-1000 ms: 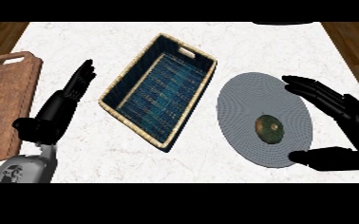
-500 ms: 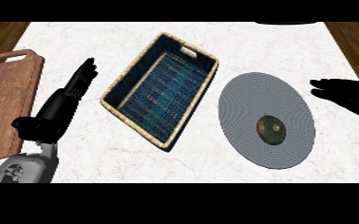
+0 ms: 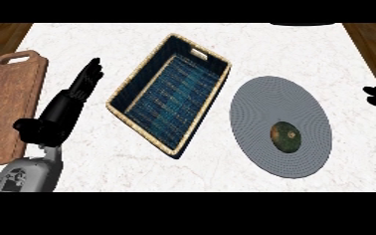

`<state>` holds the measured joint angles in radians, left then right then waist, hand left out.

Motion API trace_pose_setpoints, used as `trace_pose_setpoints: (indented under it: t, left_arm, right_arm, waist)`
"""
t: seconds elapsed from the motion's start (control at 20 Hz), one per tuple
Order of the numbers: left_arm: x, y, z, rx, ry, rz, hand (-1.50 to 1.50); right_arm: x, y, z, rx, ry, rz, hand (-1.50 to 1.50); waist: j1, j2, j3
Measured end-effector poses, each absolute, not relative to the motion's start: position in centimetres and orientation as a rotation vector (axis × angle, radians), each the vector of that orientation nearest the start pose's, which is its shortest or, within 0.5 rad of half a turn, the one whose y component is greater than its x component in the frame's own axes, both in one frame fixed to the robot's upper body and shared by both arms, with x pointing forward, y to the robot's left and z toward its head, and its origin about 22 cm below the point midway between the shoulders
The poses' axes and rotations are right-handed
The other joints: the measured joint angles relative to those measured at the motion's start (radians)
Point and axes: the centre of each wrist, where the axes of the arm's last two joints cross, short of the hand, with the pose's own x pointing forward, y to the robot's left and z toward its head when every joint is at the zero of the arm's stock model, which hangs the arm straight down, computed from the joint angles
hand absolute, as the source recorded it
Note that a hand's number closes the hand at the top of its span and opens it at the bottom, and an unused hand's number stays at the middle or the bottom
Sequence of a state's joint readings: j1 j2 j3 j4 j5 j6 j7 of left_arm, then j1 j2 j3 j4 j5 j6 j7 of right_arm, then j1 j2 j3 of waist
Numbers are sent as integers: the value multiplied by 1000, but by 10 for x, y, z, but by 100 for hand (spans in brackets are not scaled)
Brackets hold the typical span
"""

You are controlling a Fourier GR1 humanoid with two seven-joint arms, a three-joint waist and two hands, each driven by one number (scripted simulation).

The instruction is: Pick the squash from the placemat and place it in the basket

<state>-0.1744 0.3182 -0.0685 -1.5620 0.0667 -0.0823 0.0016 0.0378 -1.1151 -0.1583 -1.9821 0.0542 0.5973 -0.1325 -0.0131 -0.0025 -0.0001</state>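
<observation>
Right hand (image 3: 369,95) cut off by the right edge, only a small black tip showing, level with the far half of the placemat (image 3: 258,110); impossible to tell whether open or closed; well clear of the squash (image 3: 286,136), touching nothing visible.

Left hand (image 3: 64,110) at the near left, rising from the grey forearm (image 3: 29,174), fingers straight and pointing to the far side, open and holding nothing; thumb sticking out to the left; resting between the cutting board (image 3: 19,99) and the basket (image 3: 195,48), apart from both.

Cutting board brown, cut off by the left edge, a handle slot at its far end.

Basket in the middle of the white marbled counter (image 3: 110,35), turned at an angle, woven tan rim, dark blue lining, a handle slot in its far wall; nothing inside it.

Placemat grey, round, ribbed, just right of the basket; squash lying on its near half, dark green and brownish, small, details of its surface hard to make out.

Dark shape (image 3: 305,24) at the far right edge, mostly hidden, not identifiable.
</observation>
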Motion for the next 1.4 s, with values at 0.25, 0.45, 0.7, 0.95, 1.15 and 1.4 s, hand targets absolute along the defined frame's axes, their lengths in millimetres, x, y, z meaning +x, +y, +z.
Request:
trace_pose_setpoints:
  t: [0.25, 0.45, 0.7, 0.95, 1.15, 1.4]
  left_arm:
    - [284, 263, 60, 49, -1691, -375, 0]
    - [279, 266, 58, 53, -1693, -378, 0]
    - [280, 261, 55, 49, -1691, -379, 0]
    - [279, 266, 61, 44, -1692, -382, 0]
    - [282, 261, 62, 39, -1686, -377, 0]
    - [279, 263, 60, 45, -1690, -374, 0]
  right_arm:
    - [217, -370, 220, -430, -1454, 1475, -150]
    - [221, -367, 191, -407, -1479, 1419, -150]
    - [236, -360, 154, -382, -1512, 1374, -150]
    - [242, -350, 122, -392, -1540, 1364, -150]
    - [251, -341, 100, -414, -1552, 1359, -150]
    - [260, -345, 82, -407, -1578, 1357, -150]
  waist:
    - [8, 1, 0]
    - [14, 2, 0]
    - [17, 3, 0]
    - [16, 3, 0]
    - [16, 3, 0]
    - [15, 3, 1]
